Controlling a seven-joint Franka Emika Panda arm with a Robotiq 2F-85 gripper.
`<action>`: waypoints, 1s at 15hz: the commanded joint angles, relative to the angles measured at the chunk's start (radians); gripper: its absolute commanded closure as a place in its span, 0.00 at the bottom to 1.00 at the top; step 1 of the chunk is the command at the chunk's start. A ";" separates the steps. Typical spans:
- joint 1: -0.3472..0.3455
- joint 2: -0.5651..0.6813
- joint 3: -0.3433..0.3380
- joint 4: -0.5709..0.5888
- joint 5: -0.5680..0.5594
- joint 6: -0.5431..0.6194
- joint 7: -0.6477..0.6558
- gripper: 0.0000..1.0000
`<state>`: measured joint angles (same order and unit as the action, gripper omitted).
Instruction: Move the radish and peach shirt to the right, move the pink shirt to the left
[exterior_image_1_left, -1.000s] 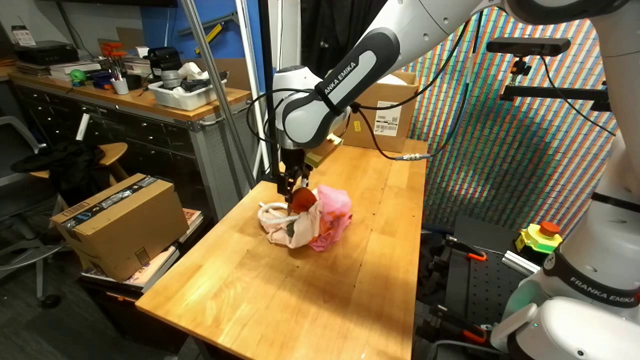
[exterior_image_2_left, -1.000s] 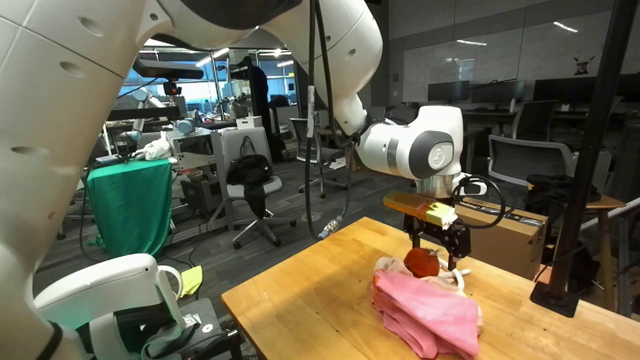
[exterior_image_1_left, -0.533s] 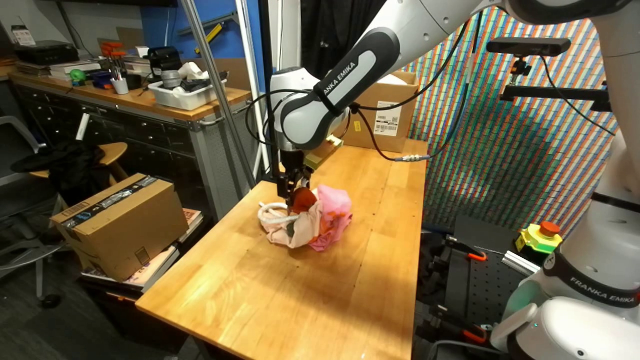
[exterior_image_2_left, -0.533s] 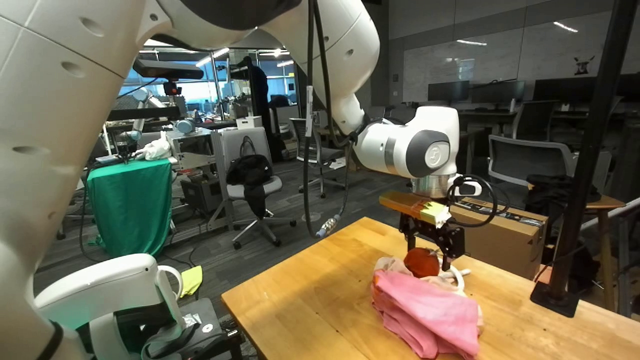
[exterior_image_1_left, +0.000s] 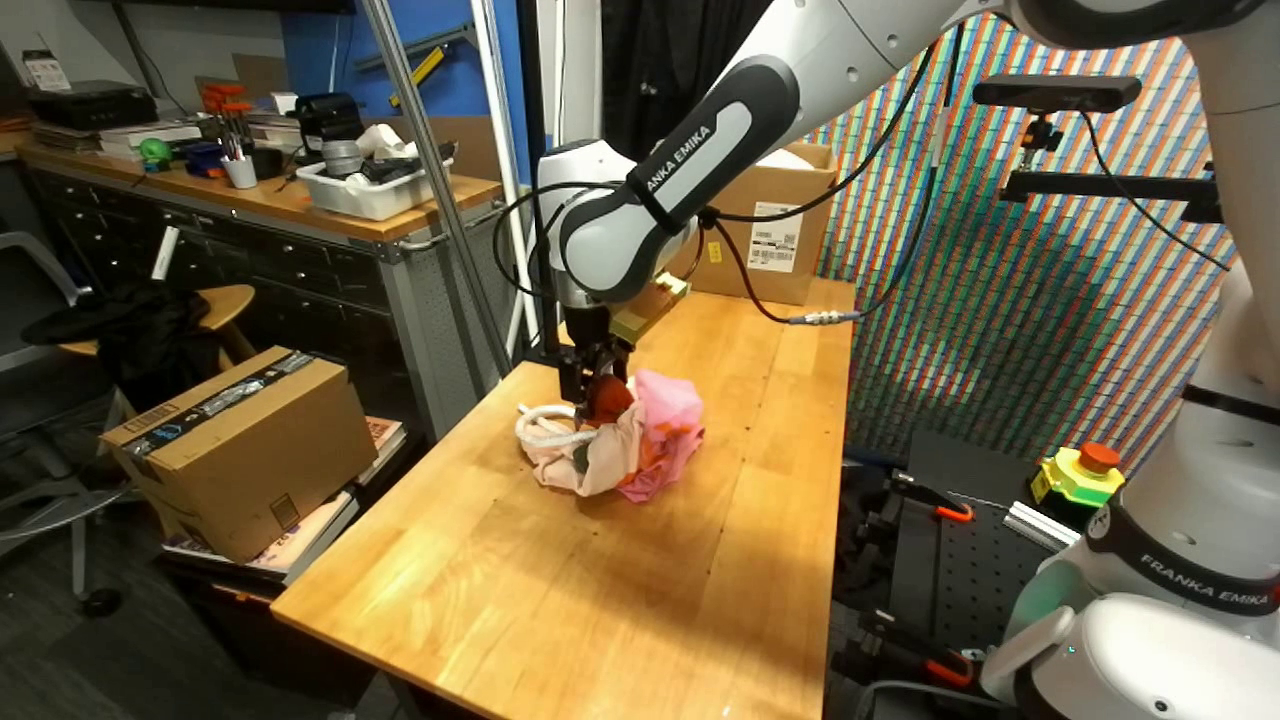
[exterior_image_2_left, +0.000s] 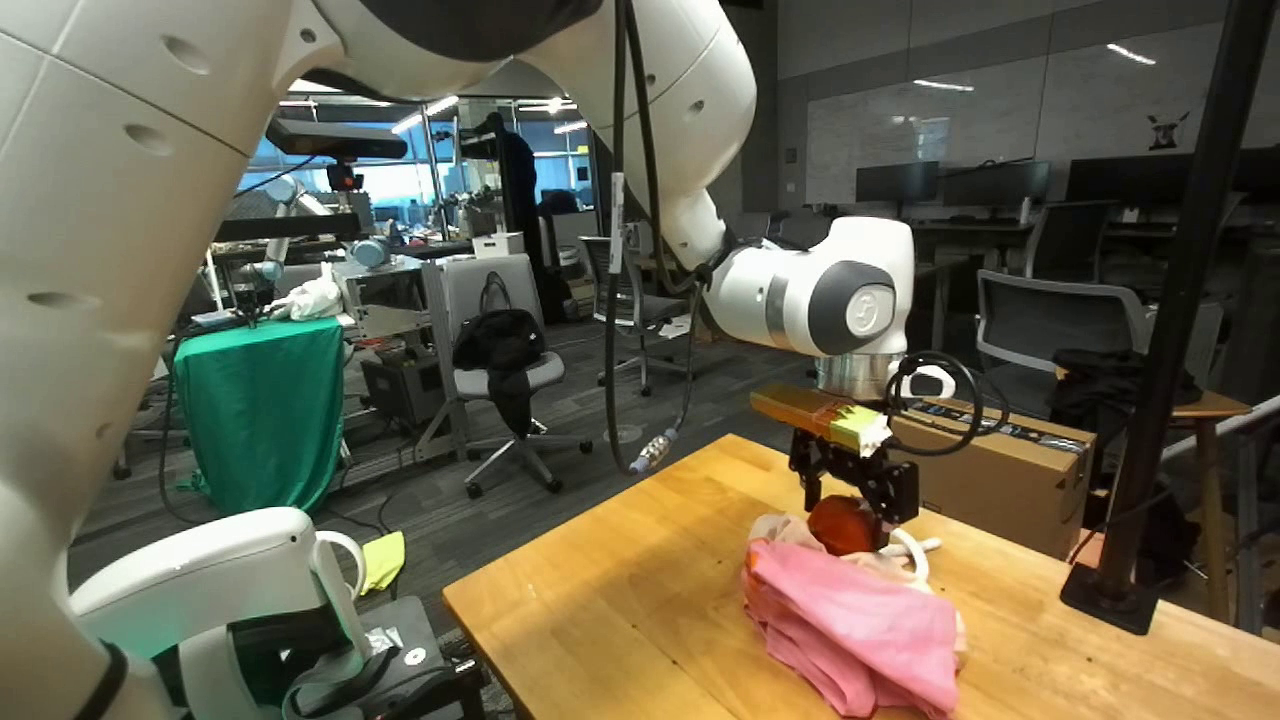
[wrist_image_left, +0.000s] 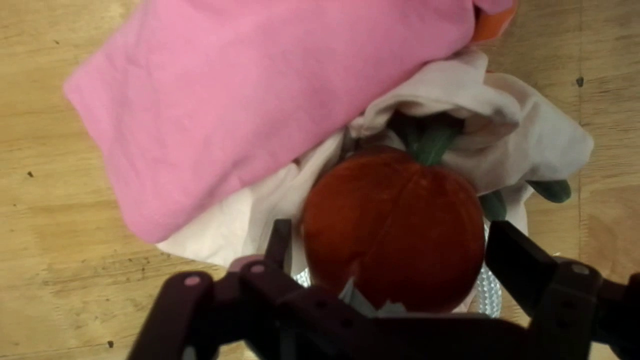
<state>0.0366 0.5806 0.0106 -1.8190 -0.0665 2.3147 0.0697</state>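
The radish (wrist_image_left: 395, 200) is a round dark red-orange plush with a green stem. It rests on the crumpled peach shirt (wrist_image_left: 535, 140) and shows in both exterior views (exterior_image_1_left: 612, 400) (exterior_image_2_left: 838, 522). The pink shirt (wrist_image_left: 260, 100) is folded against the peach shirt, also in both exterior views (exterior_image_1_left: 668, 400) (exterior_image_2_left: 850, 620). My gripper (wrist_image_left: 390, 227) points down, open, with one finger on each side of the radish. In the wrist view a small gap shows at the left finger; the right finger is very close to the radish, contact unclear. The radish's underside is hidden.
A white cord loop (exterior_image_1_left: 545, 412) lies on the peach shirt, beside the gripper. All sits on the wooden table (exterior_image_1_left: 650, 600), near its edge. A cardboard box (exterior_image_1_left: 770, 240) stands at the table's far end. A black post (exterior_image_2_left: 1130, 500) rises from the table edge.
My gripper has lowered and shifted slightly, so its fingers now straddle the radish. The radish and both shirts have not visibly moved.
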 joint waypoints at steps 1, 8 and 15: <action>0.009 -0.014 -0.008 -0.005 0.007 0.015 0.014 0.00; 0.013 -0.016 -0.009 -0.018 0.007 0.024 0.028 0.58; 0.021 -0.042 -0.012 -0.037 -0.003 -0.003 0.037 0.92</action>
<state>0.0401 0.5789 0.0106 -1.8273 -0.0665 2.3231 0.0900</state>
